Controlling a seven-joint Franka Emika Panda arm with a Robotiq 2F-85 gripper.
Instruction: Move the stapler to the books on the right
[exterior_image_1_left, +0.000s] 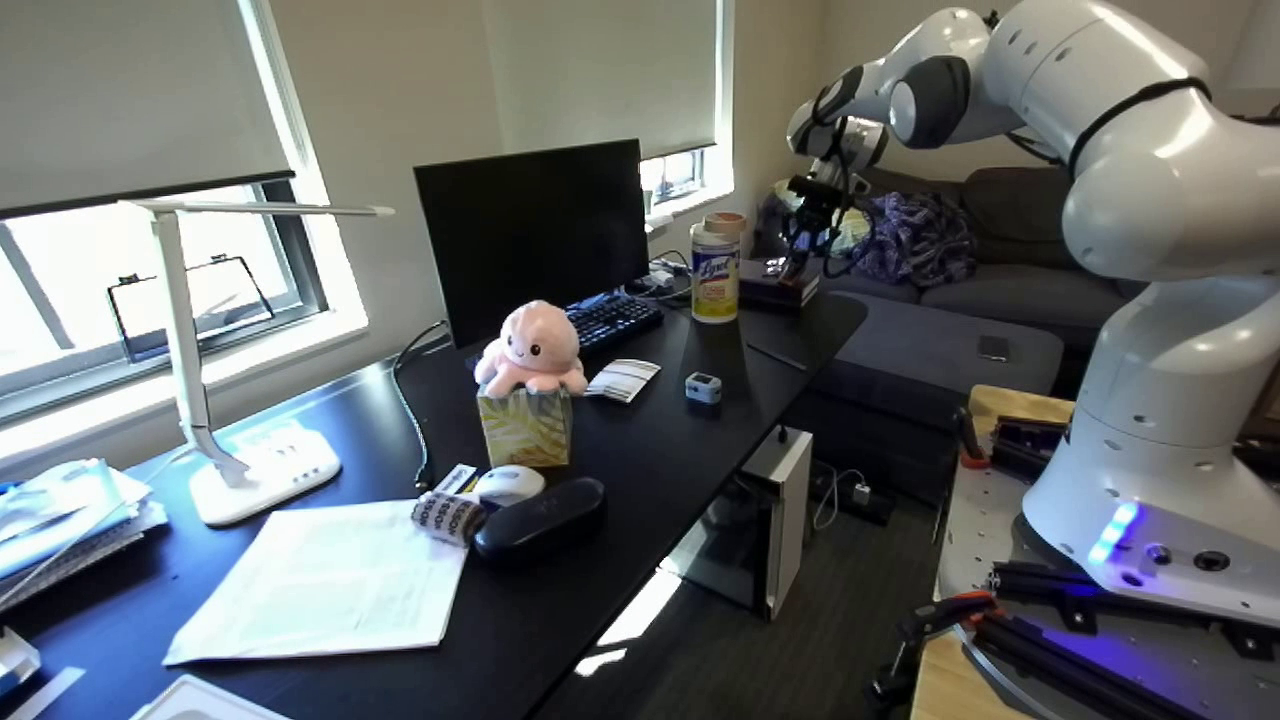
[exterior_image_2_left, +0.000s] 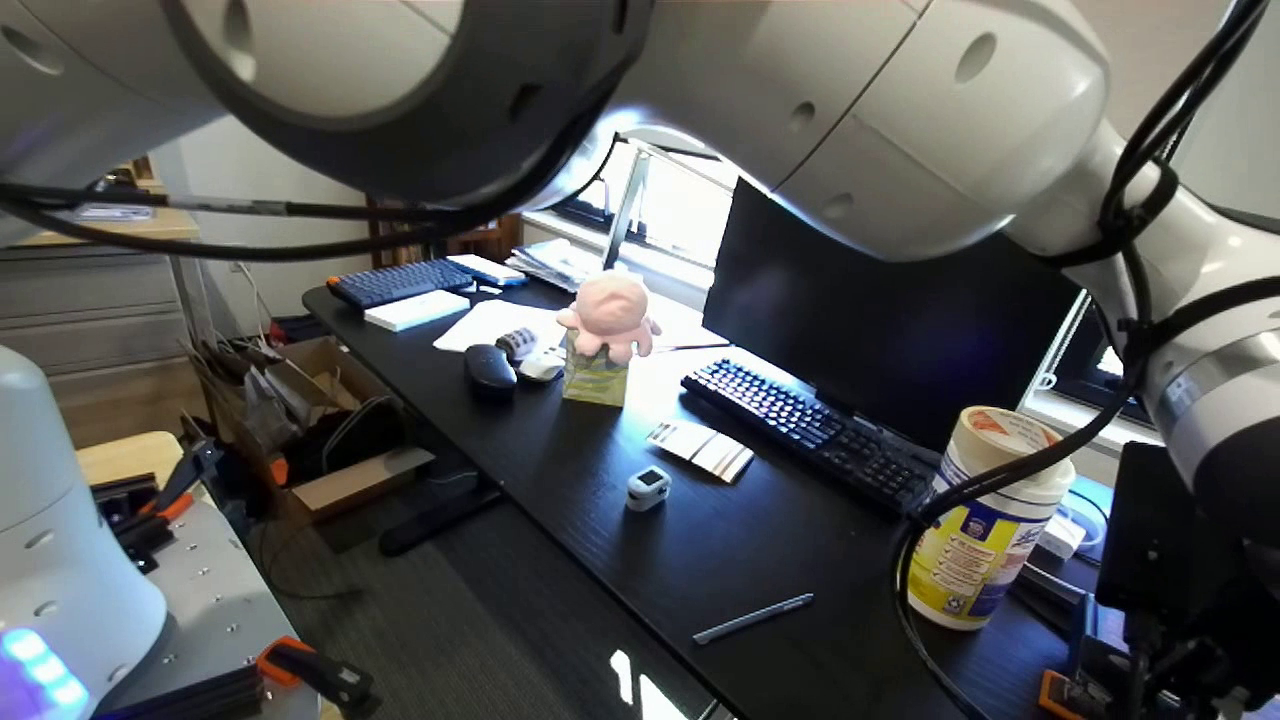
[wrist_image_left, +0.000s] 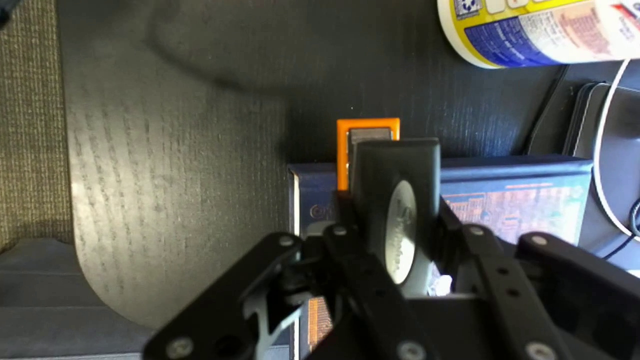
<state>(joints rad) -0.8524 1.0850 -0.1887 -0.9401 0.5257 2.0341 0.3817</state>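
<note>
The stapler (wrist_image_left: 397, 165) is dark with an oval pale label and an orange base edge, seen in the wrist view. My gripper (wrist_image_left: 395, 210) has its fingers on both sides of the stapler, shut on it. The books (wrist_image_left: 515, 195), with dark blue and pale printed covers, lie beneath; the stapler's orange end reaches past their edge. In an exterior view the gripper (exterior_image_1_left: 812, 240) is right over the books (exterior_image_1_left: 785, 292). In an exterior view the stapler's orange end (exterior_image_2_left: 1056, 694) shows beside the bluish books (exterior_image_2_left: 1105, 622). I cannot tell whether the stapler touches the books.
A Lysol wipes canister (exterior_image_1_left: 716, 275) stands close to the books; it also shows in the wrist view (wrist_image_left: 540, 35). A monitor (exterior_image_1_left: 535, 240), keyboard (exterior_image_1_left: 615, 320), pen (exterior_image_2_left: 752, 618), small white device (exterior_image_1_left: 703, 388) and pink plush toy (exterior_image_1_left: 535, 345) are on the black desk. White cables run behind the books.
</note>
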